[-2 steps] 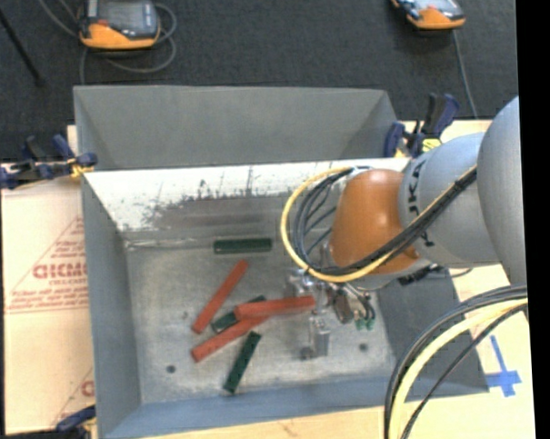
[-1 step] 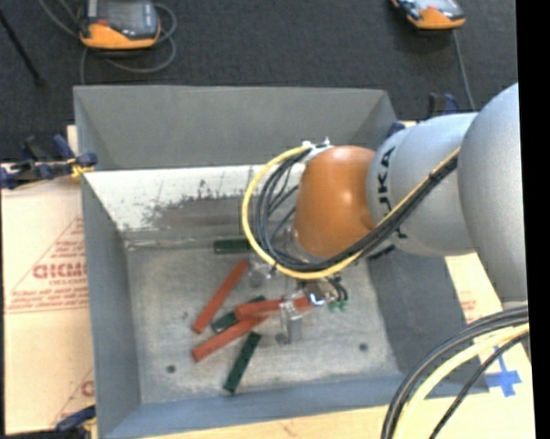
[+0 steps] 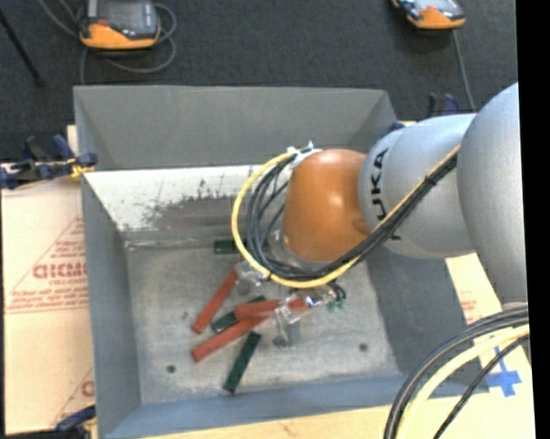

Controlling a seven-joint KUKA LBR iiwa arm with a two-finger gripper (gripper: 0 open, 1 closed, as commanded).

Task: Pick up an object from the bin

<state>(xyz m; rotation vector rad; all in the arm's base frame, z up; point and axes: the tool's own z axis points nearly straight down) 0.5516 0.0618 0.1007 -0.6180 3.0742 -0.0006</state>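
Camera view: gripper (image 3: pixel 281 321) down near middle of bin (image 3: pixel 110 294) floor, over heap (image 3: pixel 221 342) of red and dark green sticks; closest, red stick (image 3: pixel 257 308) lying crosswise at its tip, green stick (image 3: pixel 241 363) toward near-left corner; open or clamped, cannot tell beneath orange cover (image 3: pixel 324 203).

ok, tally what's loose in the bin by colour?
Red sticks: 3
Green sticks: 3
Total: 6 in sight. A green bit beside the arm is too hidden to count.
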